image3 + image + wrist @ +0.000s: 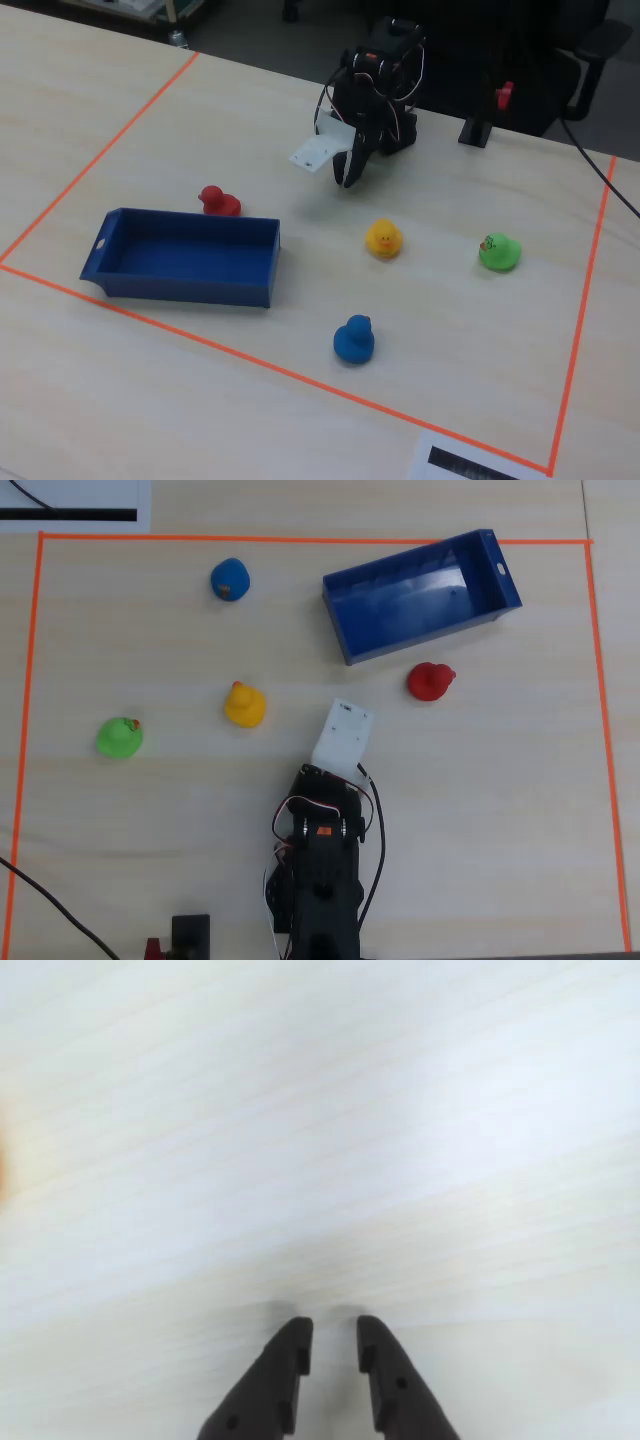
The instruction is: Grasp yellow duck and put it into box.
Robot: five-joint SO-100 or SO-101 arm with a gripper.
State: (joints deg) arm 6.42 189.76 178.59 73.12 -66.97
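Observation:
The yellow duck (pixel 244 704) (pixel 384 239) stands on the pale wooden table, left of and a little beyond the arm in the overhead view. The blue box (pixel 420 595) (pixel 190 258) lies open and empty at the far right of that view. My gripper (pixel 335 1332) (pixel 347 178) points down just above bare table, its black jaws a narrow gap apart with nothing between them. In the overhead view the white wrist plate (pixel 343 738) hides the jaws. The duck does not show clearly in the wrist view; only an orange blur (pixel 3 1172) touches its left edge.
A red duck (pixel 431 681) (pixel 217 202) sits just outside the box. A blue duck (pixel 230 580) (pixel 353 339) and a green duck (pixel 120 737) (pixel 499 251) stand apart. Orange tape (pixel 300 539) frames the work area. The arm's black base (pixel 320 880) is at the near edge.

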